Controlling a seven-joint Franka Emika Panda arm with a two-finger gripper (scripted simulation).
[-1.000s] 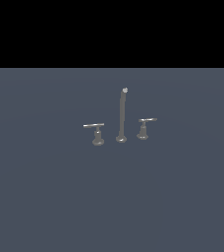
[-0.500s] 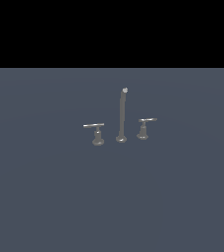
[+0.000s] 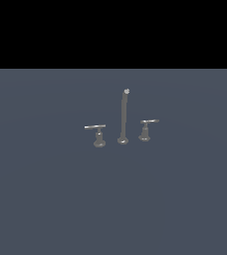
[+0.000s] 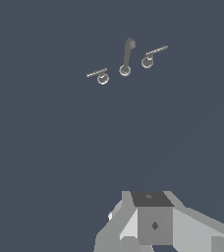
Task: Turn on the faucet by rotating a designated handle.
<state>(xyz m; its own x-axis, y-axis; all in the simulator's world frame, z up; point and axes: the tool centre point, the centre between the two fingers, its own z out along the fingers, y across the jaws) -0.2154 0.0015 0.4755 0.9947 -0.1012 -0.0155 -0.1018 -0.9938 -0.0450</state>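
The faucet task basically hasn't started, as far as I can tell. Going from close to far: the gripper only shows up in the wrist view as a grey block, and the fingertips aren't visible, so I can't tell if the pincer is wide or narrow. It's holding nothing and is well apart from the faucet. The arm isn't in the exterior view at all. Next comes a big stretch of bare worktop, then the three-piece set around its middle, away from every edge. The longer-bar handle is nearest, the spout stands upright beside it, and the handle to turn is just past that, on the exterior view's right. Nothing's touching it, so the approach, contact and rotation are all left to do.
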